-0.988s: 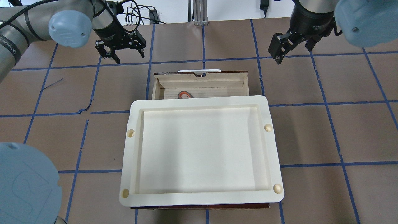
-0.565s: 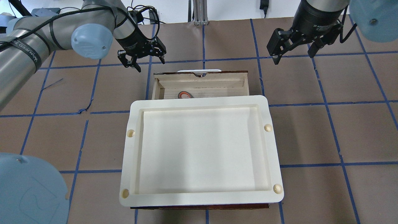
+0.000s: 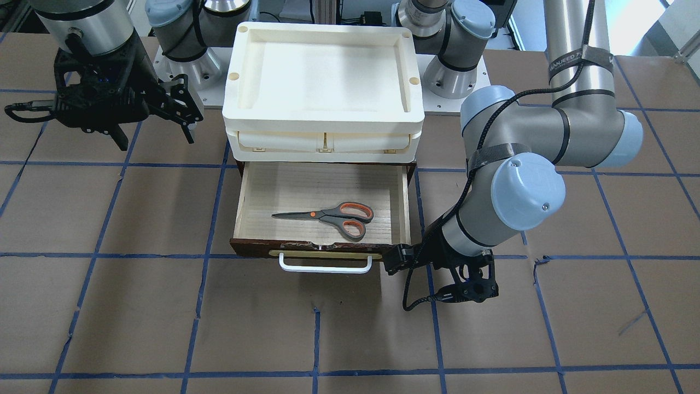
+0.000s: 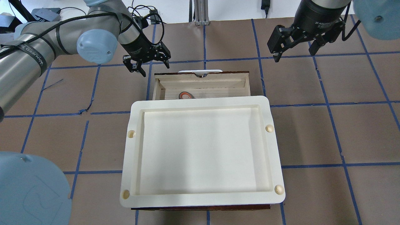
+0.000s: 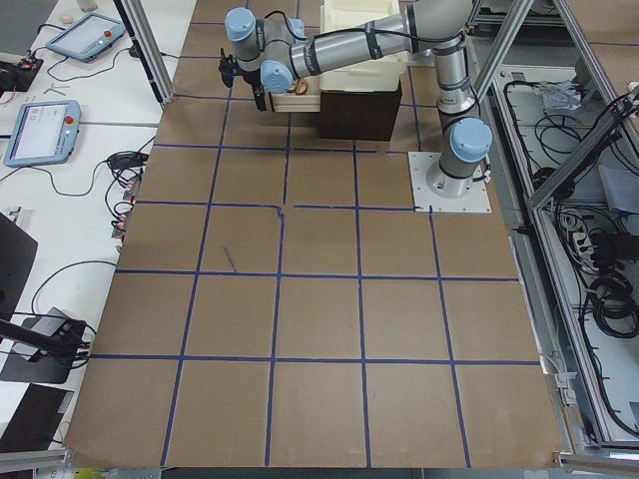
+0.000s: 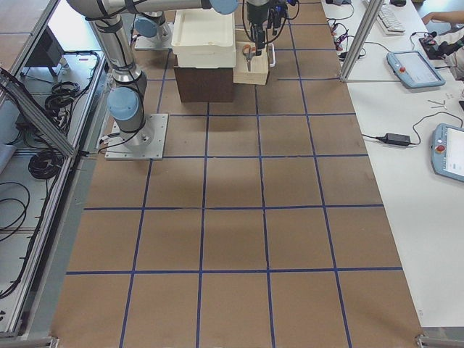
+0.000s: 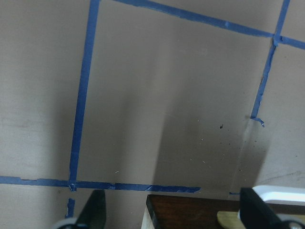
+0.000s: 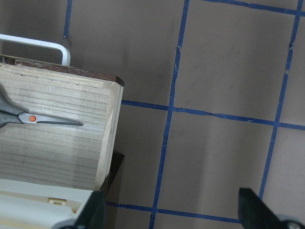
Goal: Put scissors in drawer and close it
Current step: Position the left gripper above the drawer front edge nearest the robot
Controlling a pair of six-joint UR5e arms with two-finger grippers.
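The brown-papered counter [image 3: 164, 328], gridded in blue tape, is carrying a cream tray-topped box [image 3: 322, 139] that is sitting on a dark cabinet. From under it the pale-wood drawer [image 3: 306, 189] is standing pulled out toward the operators' side. The left end effector [image 4: 155, 70] is hanging low, just beside the drawer front's corner on the robot's left, with its fingers spread apart and gripping nothing; in its wrist view that corner is showing between them. The right end effector [image 3: 156, 141] is hovering off the drawer's other side, well apart from it, also spread and empty. The white bar handle [image 3: 325, 268] is sticking out from the chipped front. The scissors [image 3: 328, 216] are lying flat on the drawer floor, orange-lined loops toward the robot's left, blades pointing to its right.
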